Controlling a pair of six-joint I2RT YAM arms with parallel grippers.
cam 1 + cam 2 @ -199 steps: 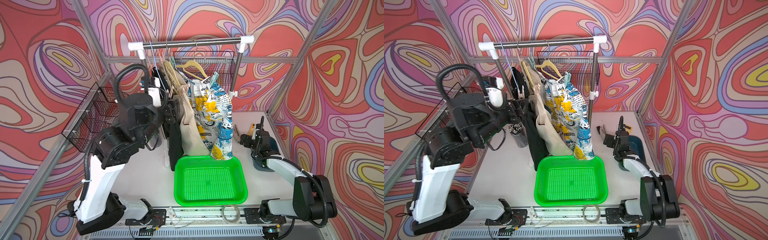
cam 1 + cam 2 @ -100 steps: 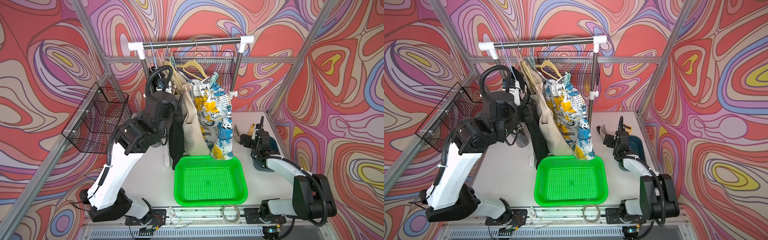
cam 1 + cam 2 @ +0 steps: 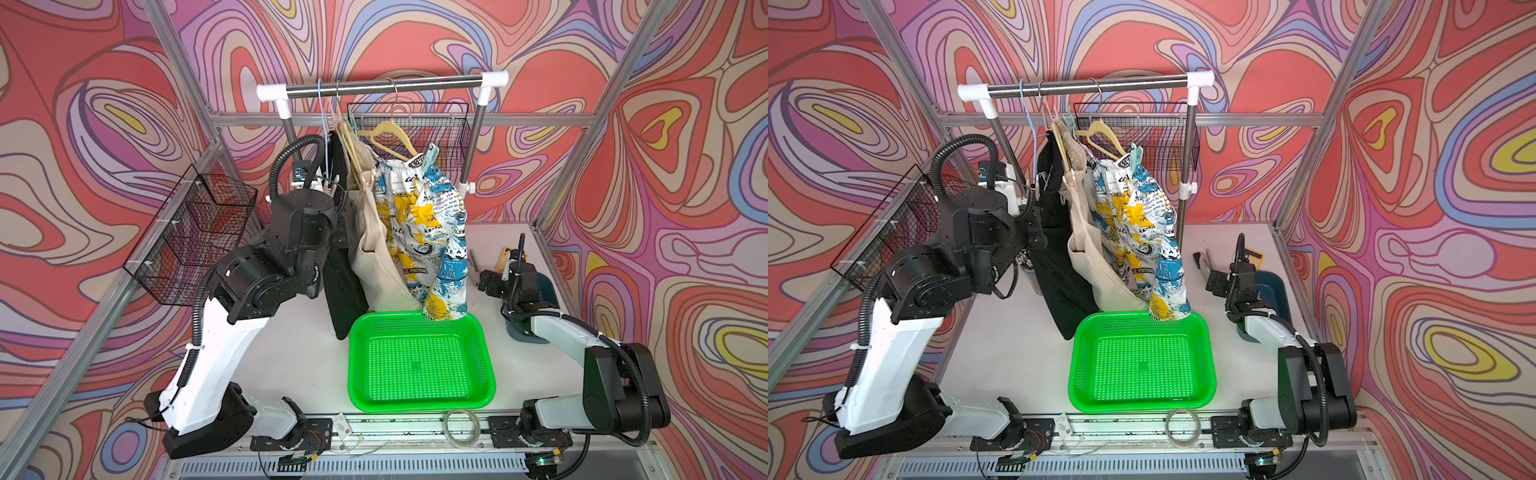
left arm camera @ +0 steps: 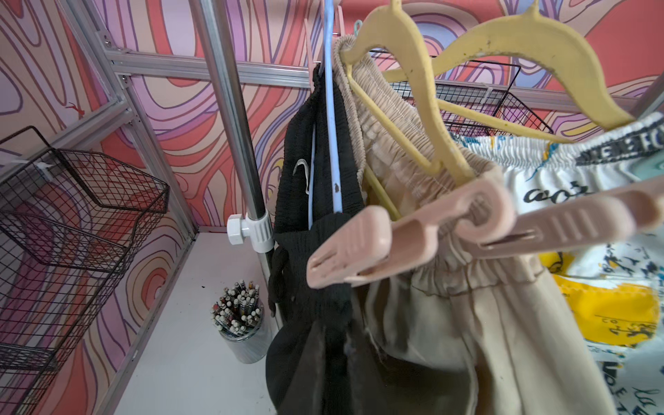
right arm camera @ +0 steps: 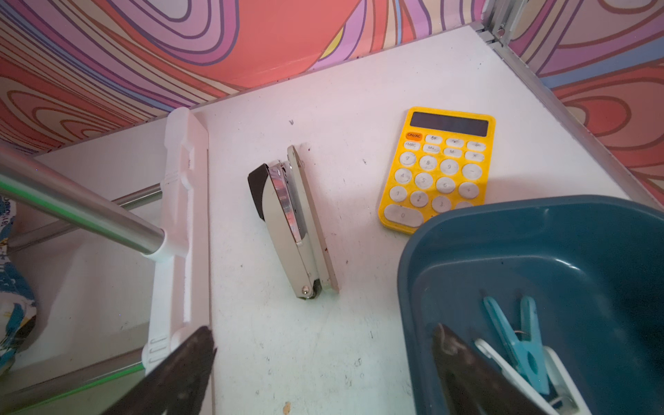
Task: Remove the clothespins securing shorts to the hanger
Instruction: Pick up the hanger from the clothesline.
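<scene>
Three shorts hang from the rail (image 3: 382, 85): black shorts (image 3: 345, 282), beige shorts (image 3: 374, 257) and printed shorts (image 3: 424, 224). A pink clothespin (image 4: 359, 251) clips the beige waistband to a yellow hanger (image 4: 413, 72). A mint-green clothespin (image 3: 430, 160) sits on the printed waistband. My left gripper (image 4: 334, 363) is at the black shorts' waist beside the blue hanger (image 4: 332, 125); its jaws stand close together with black fabric between them. My right gripper (image 5: 323, 359) hangs open over the table beside the blue bin (image 5: 557, 258), which holds a mint-green clothespin (image 5: 517, 334).
A green tray (image 3: 419, 361) lies below the shorts. Wire baskets hang at the left (image 3: 195, 232) and behind the rail (image 3: 415, 129). A pencil cup (image 4: 240, 323) stands by the rack's post. A stapler (image 5: 291, 222) and a yellow calculator (image 5: 438, 169) lie near the right gripper.
My left arm moved slightly at the rack and its jaws closed at the black shorts. The right arm has not moved.
</scene>
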